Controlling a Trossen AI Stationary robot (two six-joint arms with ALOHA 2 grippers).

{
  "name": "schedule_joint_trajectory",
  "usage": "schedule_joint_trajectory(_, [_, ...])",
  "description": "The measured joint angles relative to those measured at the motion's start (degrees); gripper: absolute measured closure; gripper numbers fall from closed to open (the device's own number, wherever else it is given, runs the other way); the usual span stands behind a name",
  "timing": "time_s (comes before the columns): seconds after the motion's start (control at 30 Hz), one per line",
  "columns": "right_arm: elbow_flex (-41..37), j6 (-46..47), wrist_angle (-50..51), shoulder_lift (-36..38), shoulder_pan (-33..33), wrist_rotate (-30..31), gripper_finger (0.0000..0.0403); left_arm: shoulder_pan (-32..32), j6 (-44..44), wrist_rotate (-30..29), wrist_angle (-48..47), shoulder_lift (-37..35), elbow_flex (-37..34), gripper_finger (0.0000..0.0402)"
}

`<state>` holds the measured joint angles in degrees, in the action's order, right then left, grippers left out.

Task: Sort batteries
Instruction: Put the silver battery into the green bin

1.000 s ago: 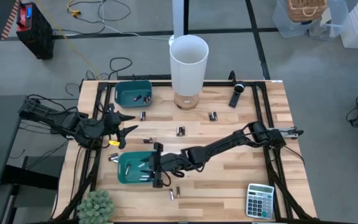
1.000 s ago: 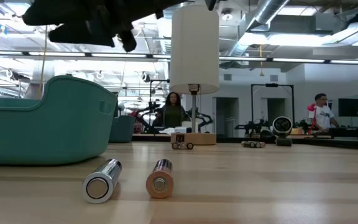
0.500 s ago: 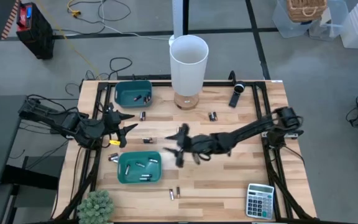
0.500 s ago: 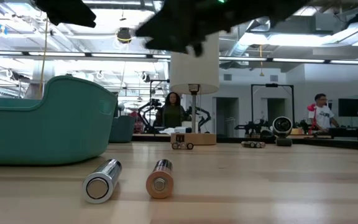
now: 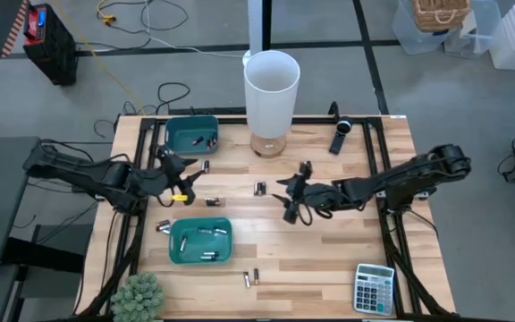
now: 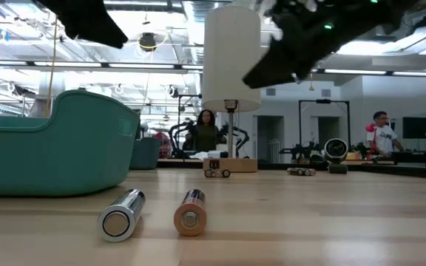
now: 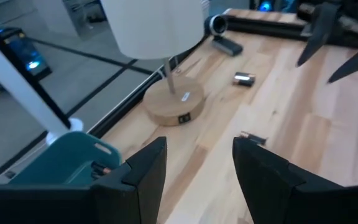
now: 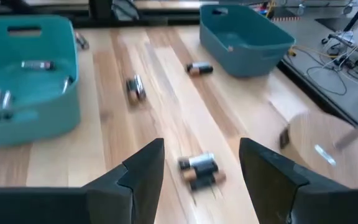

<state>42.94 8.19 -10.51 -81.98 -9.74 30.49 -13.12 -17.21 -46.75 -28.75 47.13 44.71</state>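
the right pincer (image 5: 295, 199) hangs over mid worktop (image 5: 329, 246), fingers spread wide, holding nothing, three batteries (image 8: 199, 169) just ahead. the left pincer (image 5: 182, 176) is moving, also gaping and empty, between the two teal bins (image 5: 200, 241); both hold batteries.

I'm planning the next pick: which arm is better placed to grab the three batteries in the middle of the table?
Probably right. The right pincer hangs open just beside the group of three batteries, which lies straight ahead between its fingers in its wrist view. The left pincer, also open, sits farther off, near the table's left side.
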Motion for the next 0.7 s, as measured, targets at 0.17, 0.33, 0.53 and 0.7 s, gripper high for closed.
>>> schedule_joint_trajectory(0.17, [-5.2,-0.2,0.9,4.4,1.3,-4.0,0.0180,1.9,-0.6,0.0,-0.2,3.2,0.0,0.0223])
schedule_joint_trajectory(0.33, [-8.0,-1.0,1.3,5.9,3.7,-5.2,0.0180,2.8,-3.3,0.0,-0.2,7.1,0.0,0.0223])
schedule_joint_trajectory(0.53, [-8.0,-2.1,0.4,5.8,6.9,-12.8,0.0180,5.6,-6.1,0.0,-0.1,11.8,0.0,0.0223])
schedule_joint_trajectory(0.7, [-8.0,-1.2,-0.5,5.8,6.1,-18.4,0.0180,8.7,-7.1,1.4,0.0,15.6,0.0,0.0223])
